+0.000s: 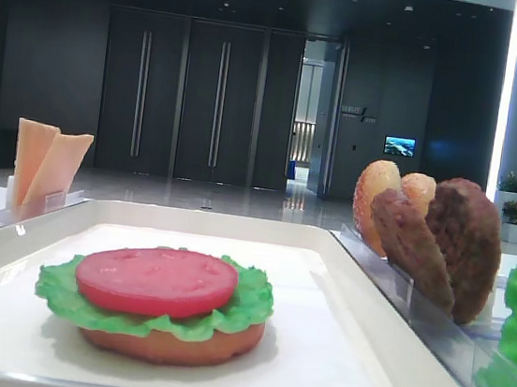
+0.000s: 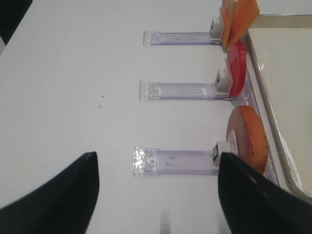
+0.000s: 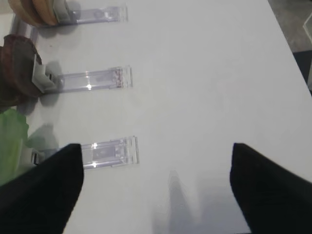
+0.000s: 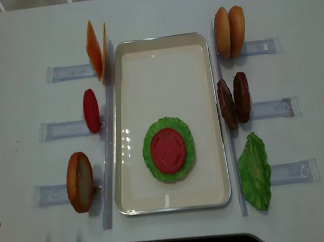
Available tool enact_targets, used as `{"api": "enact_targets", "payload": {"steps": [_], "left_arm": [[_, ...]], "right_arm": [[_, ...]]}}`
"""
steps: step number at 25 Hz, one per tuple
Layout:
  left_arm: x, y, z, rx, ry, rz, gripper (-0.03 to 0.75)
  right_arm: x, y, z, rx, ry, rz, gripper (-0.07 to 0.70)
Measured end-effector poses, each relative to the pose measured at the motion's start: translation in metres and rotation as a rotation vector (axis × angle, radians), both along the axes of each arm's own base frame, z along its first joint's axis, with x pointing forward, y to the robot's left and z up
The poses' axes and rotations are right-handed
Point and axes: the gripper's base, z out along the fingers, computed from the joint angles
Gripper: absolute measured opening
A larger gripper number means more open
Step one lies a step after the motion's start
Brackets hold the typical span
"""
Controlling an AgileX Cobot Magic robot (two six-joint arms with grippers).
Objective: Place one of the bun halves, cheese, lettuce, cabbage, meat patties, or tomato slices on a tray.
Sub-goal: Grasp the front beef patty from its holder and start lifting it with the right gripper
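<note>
On the white tray (image 4: 163, 70) lies a stack: a bun half (image 1: 174, 345) at the bottom, lettuce (image 4: 182, 131) over it, and a tomato slice (image 4: 167, 149) on top. Left of the tray stand the cheese (image 4: 96, 49), another tomato slice (image 4: 91, 111) and a bun half (image 4: 80, 182). To its right stand two bun halves (image 4: 229, 31), two meat patties (image 4: 233, 101) and a lettuce leaf (image 4: 254, 171). No cabbage is in view. My left gripper (image 2: 157, 161) is open over bare table near the bun half (image 2: 248, 139). My right gripper (image 3: 156, 148) is open and empty beside the lettuce (image 3: 9, 141).
Clear plastic holders (image 4: 273, 108) lie in rows on both sides of the tray, each propping up its pieces. One holder (image 2: 175, 162) lies just ahead of the left jaws. The table's right edge (image 3: 292, 44) shows in the right wrist view.
</note>
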Motion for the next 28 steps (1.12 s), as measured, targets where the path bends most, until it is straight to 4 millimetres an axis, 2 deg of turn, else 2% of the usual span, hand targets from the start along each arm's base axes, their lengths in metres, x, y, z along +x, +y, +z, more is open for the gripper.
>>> {"api": "enact_targets", "payload": {"steps": [4, 8, 12, 16, 22, 28], "left_arm": [[0.000, 0.000, 0.000, 0.000, 0.000, 0.000, 0.580], [0.000, 0.000, 0.000, 0.000, 0.000, 0.000, 0.580], [0.000, 0.000, 0.000, 0.000, 0.000, 0.000, 0.580], [0.000, 0.000, 0.000, 0.000, 0.001, 0.000, 0.580], [0.000, 0.000, 0.000, 0.000, 0.001, 0.000, 0.580], [0.000, 0.000, 0.000, 0.000, 0.001, 0.000, 0.580]], "right_arm": [[0.031, 0.002, 0.016, -0.011, 0.149, 0.000, 0.581], [0.070, 0.007, 0.024, -0.005, 0.300, 0.019, 0.581], [0.117, 0.013, 0.021, -0.002, 0.452, 0.060, 0.581], [0.152, 0.018, 0.018, 0.008, 0.537, 0.076, 0.581], [0.192, 0.021, 0.018, 0.015, 0.585, 0.080, 0.581], [0.217, 0.023, 0.020, 0.016, 0.594, 0.080, 0.581]]}}
